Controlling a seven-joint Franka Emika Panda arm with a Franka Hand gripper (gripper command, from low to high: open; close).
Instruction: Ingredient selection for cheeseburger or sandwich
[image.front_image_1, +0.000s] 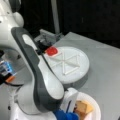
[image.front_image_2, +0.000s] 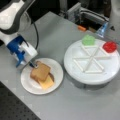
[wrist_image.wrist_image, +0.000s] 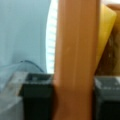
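Wrist view: top bread square (wrist_image.wrist_image: 75, 60) pinched between claw (wrist_image.wrist_image: 73, 97) fingers, above cheese square (wrist_image.wrist_image: 106, 32).

Catalogued in a front view: round white plate (image.front_image_2: 27, 83) bearing tan-brown bread square (image.front_image_2: 40, 72) over yellow-orange cheese square (image.front_image_2: 47, 83) and a dark brown patty edge (image.front_image_2: 51, 76). White sectioned round tray (image.front_image_2: 75, 72) with raised white dividers; green leaf piece (image.front_image_2: 88, 40), red disc (image.front_image_2: 109, 46). Blue-and-white gripper (image.front_image_2: 32, 65); grey table (image.front_image_2: 75, 105).

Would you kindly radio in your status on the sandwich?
Gripper at small white plate's rim, fingers either side of top tan-brown bread square. Yellow-orange cheese square underneath. Nothing obstructing.
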